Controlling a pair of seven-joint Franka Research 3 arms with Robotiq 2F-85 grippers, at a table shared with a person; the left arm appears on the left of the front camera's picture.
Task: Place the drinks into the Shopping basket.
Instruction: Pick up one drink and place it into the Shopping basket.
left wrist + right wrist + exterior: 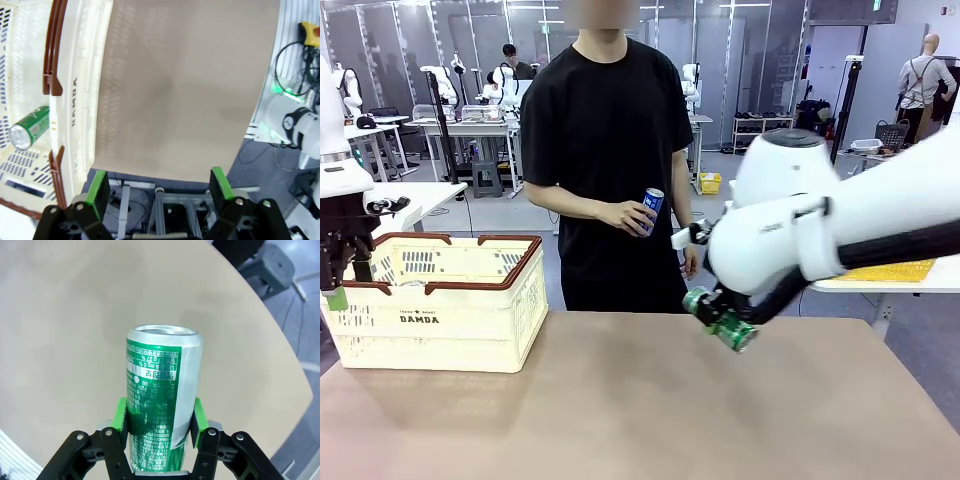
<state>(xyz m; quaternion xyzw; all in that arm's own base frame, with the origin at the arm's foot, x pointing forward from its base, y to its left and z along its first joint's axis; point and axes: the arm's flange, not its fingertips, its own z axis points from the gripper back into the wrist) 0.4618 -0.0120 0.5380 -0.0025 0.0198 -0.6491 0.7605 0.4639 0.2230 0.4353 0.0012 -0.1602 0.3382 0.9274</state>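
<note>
Can [164, 385]: thin aluminium, stiff but dentable, smooth wall, probably slippery. Weight unclear, judged light to moderate. Best taken across the mid-body. Right gripper [160, 421] clamps it that way, with pads [121, 417] on opposite sides and the far end projecting past the fingertips, above table [60, 315]. Left gripper [159, 186] is spread wide and empty, beside basket [75, 100]. Second can [30, 127] lies inside.

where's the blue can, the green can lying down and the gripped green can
blue can [654, 202]: front view, on its blue side
lying green can [36, 121]: left wrist view, on its green side wall
gripped green can [162, 390]: right wrist view, on its printed label
</note>
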